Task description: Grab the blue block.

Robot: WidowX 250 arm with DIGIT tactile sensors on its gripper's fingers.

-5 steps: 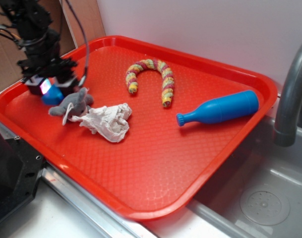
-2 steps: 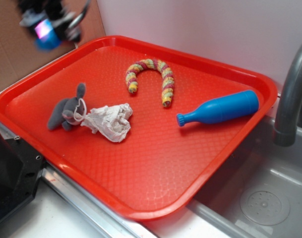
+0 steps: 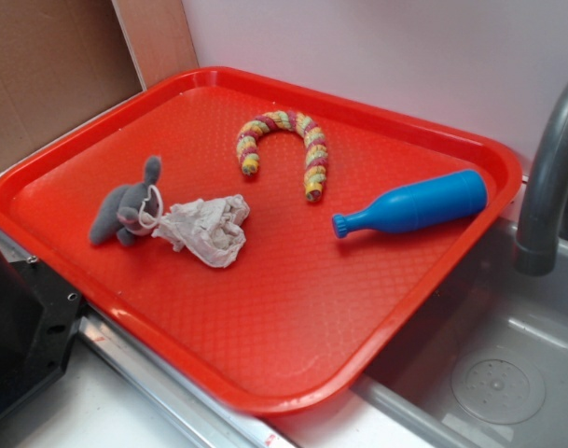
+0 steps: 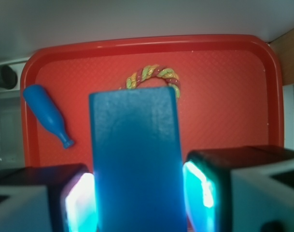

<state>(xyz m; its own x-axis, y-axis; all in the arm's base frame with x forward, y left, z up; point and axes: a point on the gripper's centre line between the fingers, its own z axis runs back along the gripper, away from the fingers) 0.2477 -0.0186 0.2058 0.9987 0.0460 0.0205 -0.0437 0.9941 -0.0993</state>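
In the wrist view the blue block (image 4: 134, 164) is seen pinched in the gripper (image 4: 137, 198), high over the tray, its long axis running toward 12 o'clock. The red tray (image 3: 470, 154) holds a blue bottle (image 3: 414, 205), a striped rope (image 3: 284, 145), a grey plush toy (image 3: 123, 207) and crumpled paper (image 3: 207, 229). The block's faces are flat and plain blue.
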